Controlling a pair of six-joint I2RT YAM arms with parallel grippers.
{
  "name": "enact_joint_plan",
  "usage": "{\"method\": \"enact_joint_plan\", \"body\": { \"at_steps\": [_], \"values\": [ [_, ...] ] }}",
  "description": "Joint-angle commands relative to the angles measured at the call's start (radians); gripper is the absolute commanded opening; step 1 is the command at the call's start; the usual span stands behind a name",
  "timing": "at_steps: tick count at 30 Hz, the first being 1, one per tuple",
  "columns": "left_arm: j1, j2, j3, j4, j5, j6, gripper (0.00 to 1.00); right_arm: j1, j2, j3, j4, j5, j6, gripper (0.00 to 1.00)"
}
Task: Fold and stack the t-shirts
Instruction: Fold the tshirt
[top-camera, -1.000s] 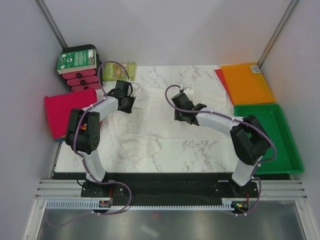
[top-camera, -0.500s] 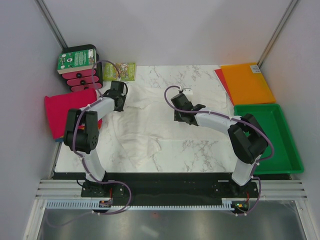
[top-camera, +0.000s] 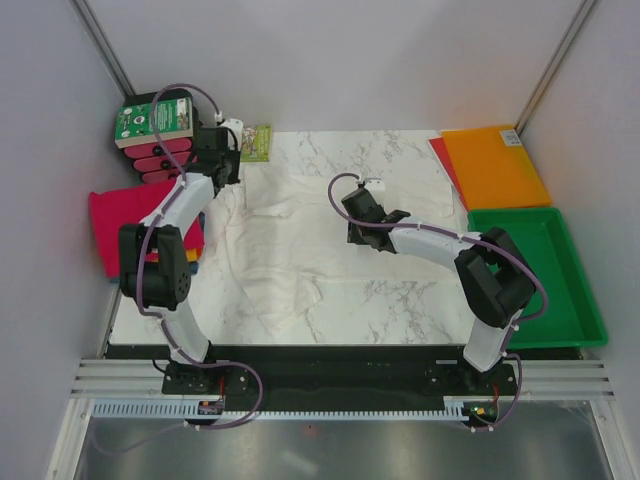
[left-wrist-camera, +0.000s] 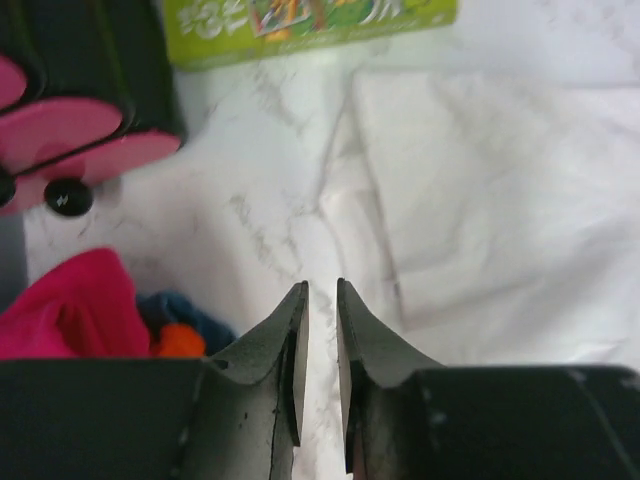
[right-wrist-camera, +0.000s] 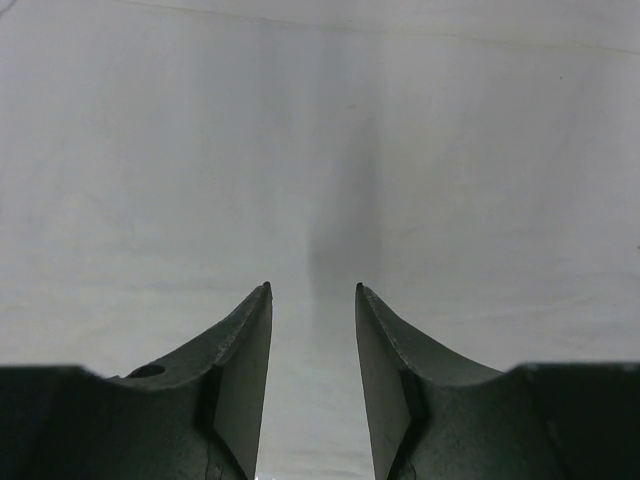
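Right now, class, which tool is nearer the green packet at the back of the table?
Left. The left tool hovers just short of the green packet at the back-left; the right tool is over the white t-shirt mid-table, well away from it.

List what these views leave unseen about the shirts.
- Top view: the pile's lower shirts, covered by the magenta shirt and left arm.
- Left wrist view: most of the pile, cut off by the frame edge and left gripper.
- Right wrist view: the white t-shirt's outline; near-featureless white fills the frame.
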Motion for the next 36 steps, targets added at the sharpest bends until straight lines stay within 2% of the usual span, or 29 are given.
{"method": "enact_joint_plan", "body": {
  "at_steps": [1, 8, 14, 20, 27, 31, 36],
  "values": [
    [-0.055, 0.126, 0.145, -0.047, 0.157, -0.072, 0.23, 0.007, -0.003, -0.009, 0.027, 0.013, 0.009, 0.46],
    [-0.086, 0.172, 0.15, -0.102, 0.203, -0.074, 0.19, 0.006, 0.017, 0.007, 0.021, 0.019, 0.0, 0.46],
    [-0.086, 0.146, 0.056, -0.139, 0.223, -0.04, 0.17, 0.007, 0.04, 0.024, 0.021, -0.004, 0.014, 0.46],
    [-0.088, 0.066, -0.102, -0.151, 0.258, -0.016, 0.16, 0.007, 0.027, 0.002, 0.025, -0.004, 0.024, 0.46],
    [-0.089, 0.068, -0.145, -0.22, 0.218, 0.035, 0.16, 0.013, 0.004, -0.021, 0.031, -0.013, 0.04, 0.46],
    [-0.071, 0.004, -0.145, -0.184, 0.203, 0.021, 0.2, 0.015, -0.004, -0.004, 0.03, -0.01, 0.024, 0.47],
    [-0.056, -0.073, -0.086, -0.139, 0.265, -0.051, 0.3, 0.03, 0.016, 0.08, 0.024, -0.033, -0.003, 0.56]
  ]
}}
